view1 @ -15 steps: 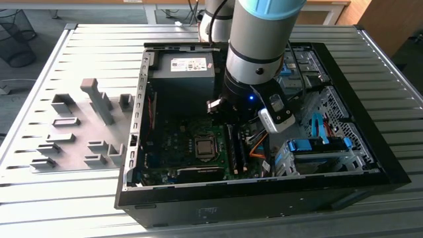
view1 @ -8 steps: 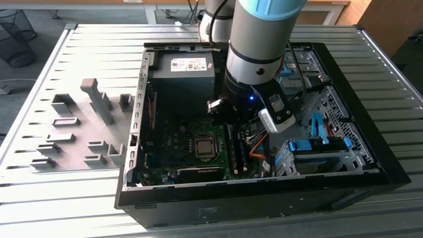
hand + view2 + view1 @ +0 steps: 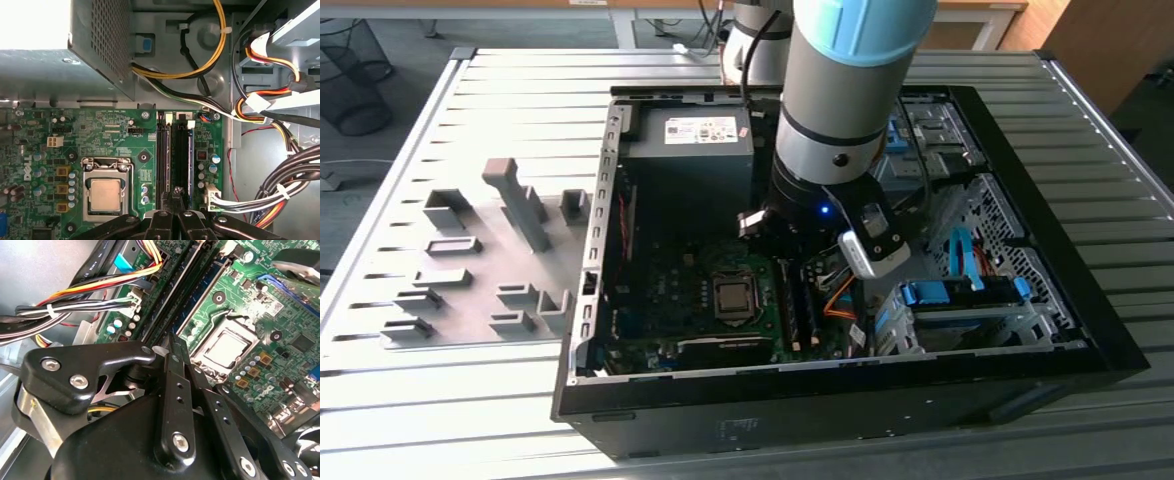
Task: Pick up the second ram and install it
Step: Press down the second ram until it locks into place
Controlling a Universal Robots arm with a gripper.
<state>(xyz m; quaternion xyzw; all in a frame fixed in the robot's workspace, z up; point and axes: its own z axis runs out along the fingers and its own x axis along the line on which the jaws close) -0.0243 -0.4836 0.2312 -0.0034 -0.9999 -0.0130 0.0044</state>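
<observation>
Inside the open PC case (image 3: 1067,345), gripper (image 3: 176,192) sits low over the memory slots (image 3: 175,160) beside the CPU socket (image 3: 106,194). Fingers are pressed together, tips on the top edge of the second ram (image 3: 207,287), which stands upright in its slot. First wrist view gives the straight-down look: two sticks side by side, tips between them. Exterior view adds the grey holder blocks (image 3: 480,265) on the table (image 3: 400,400), outside the case on the exterior view's left; there the arm (image 3: 847,95) hides only the upper ends of the slots. Whether the latches are closed is hard to make out.
</observation>
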